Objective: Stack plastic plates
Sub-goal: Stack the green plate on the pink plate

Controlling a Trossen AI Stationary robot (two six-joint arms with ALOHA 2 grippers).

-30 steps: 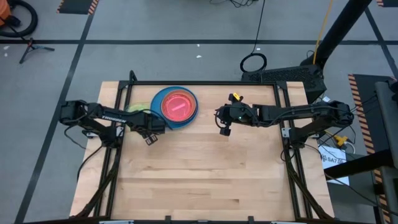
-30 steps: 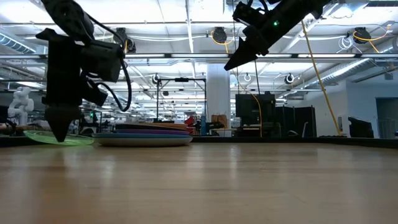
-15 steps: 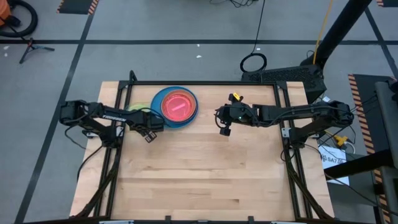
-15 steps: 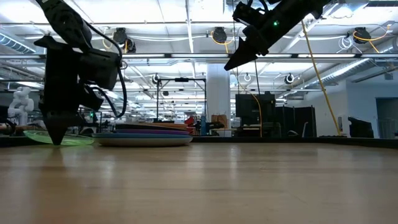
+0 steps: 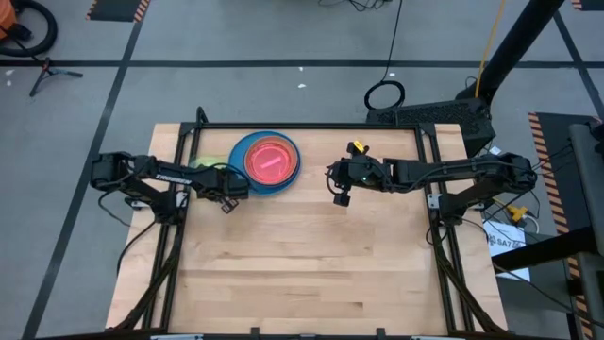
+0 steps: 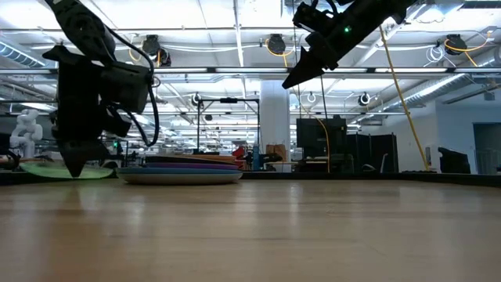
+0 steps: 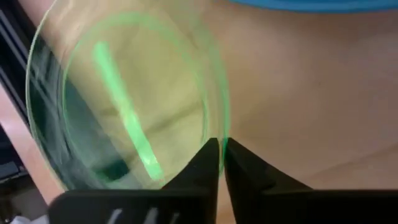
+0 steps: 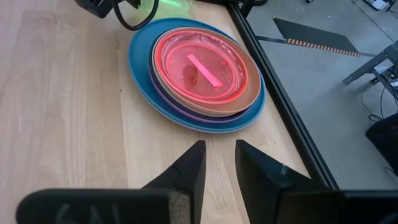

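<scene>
Small translucent green round plastic plate (image 7: 124,106) sits at the far-left part of the light wooden table (image 5: 311,274), just left of the plate stack, with its left edge at the black table frame (image 5: 181,151). In the high view only a sliver of green (image 5: 205,163) shows past the left arm. Left gripper (image 7: 221,152) is down on it: both dark fingers pinched together on the plate's rim, as the left wrist view shows plainly. In the low view the green plate (image 6: 66,170) looks slightly tipped, the left side a bit higher, with the gripper tip (image 6: 76,164) right at it. I can't tell whether it is fully clear of the table. The stack is just beside it, to the right: large blue round plastic plate (image 8: 149,81) at the bottom, a purple plate edge (image 8: 163,92) above it, then a tan plate (image 8: 245,93), with the small translucent pink plate (image 8: 199,68) on top, all roughly centred. In the low view the stack (image 6: 182,169) lies flat and low on the table. Right gripper (image 8: 219,163) hangs in the air well right of the stack, at the far-centre of the table, fingers parted and holding nothing; seen overhead (image 5: 341,197) it is well apart from the plates. The near half of the table carries no plates.
</scene>
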